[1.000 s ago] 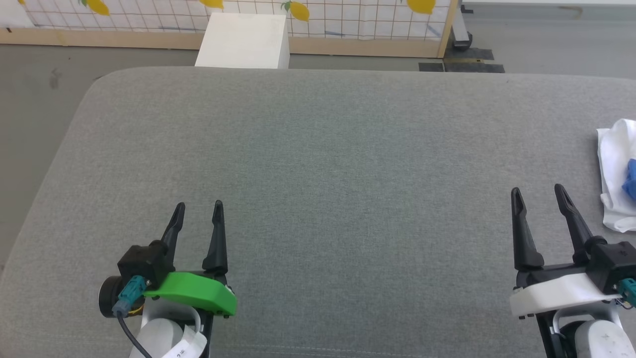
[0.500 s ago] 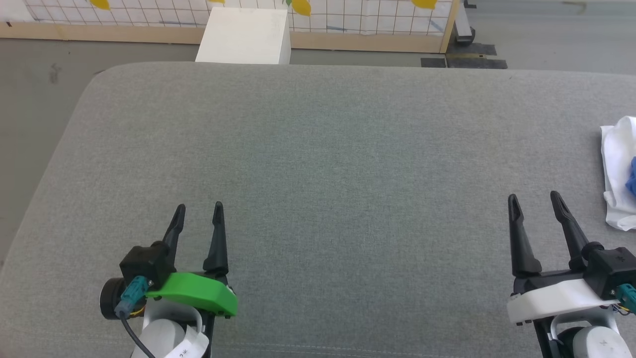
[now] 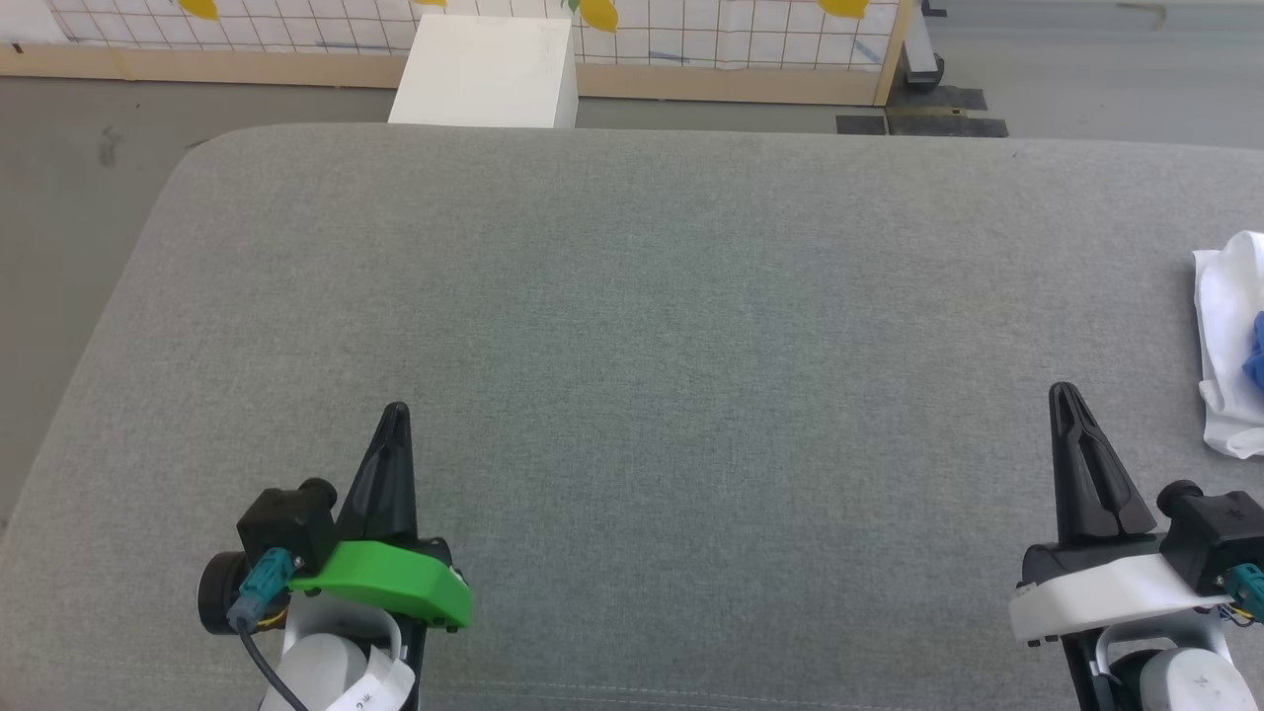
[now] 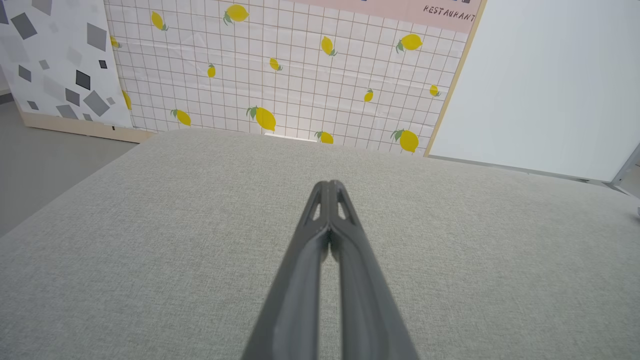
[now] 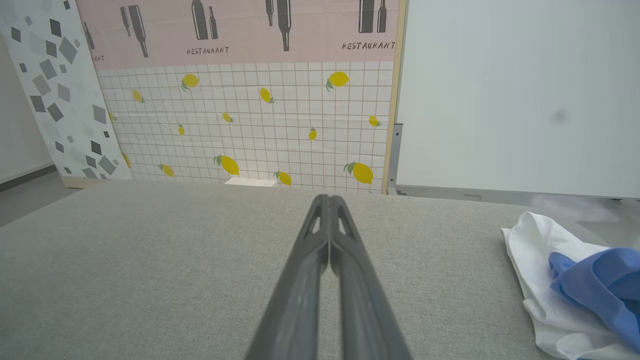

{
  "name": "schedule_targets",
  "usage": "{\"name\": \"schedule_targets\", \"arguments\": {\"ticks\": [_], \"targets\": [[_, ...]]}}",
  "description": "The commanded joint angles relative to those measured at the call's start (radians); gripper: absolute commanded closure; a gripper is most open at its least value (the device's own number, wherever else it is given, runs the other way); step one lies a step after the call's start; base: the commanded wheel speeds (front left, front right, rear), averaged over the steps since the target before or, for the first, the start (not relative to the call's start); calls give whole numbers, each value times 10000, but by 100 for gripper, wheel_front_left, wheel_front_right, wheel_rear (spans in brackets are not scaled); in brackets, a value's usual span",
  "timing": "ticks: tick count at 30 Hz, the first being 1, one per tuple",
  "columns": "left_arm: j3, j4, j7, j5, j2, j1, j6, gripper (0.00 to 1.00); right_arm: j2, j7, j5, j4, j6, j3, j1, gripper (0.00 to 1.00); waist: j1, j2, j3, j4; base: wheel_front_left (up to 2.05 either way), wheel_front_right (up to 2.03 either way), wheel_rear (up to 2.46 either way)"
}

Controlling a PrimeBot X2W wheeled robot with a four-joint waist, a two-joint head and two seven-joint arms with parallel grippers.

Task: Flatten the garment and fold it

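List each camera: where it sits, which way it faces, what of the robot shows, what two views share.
Head: on the head, facing forward and down at the grey cushion; left gripper, right gripper, jaws shut.
Left wrist: on that wrist, facing along shut jaws toward the lemon-print panel.
Right wrist: likewise; garment at right.
Shared: both wrist views face that panel.

L hand closed, empty, over grey cushion; lemon-print wall behind.

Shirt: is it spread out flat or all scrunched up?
Scrunched up. The shirt lies in a crumpled heap on the gray cushion, with a blue part bunched over wrinkled white cloth.
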Motion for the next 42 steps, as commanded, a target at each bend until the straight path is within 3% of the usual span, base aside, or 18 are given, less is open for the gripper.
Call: {"name": "schedule_targets", "arguments": {"ticks": [1, 42], "targets": [[2, -19, 22, 19, 0, 12, 6, 100, 0, 18, -6, 0, 0, 12, 2, 100, 1, 0, -6, -3, 0, 0, 0], [162, -709, 861, 742, -16, 442, 232, 100, 10, 675, -220, -18, -6, 311, 63, 100, 1, 0, -244, -102, 0, 0, 0]]}}
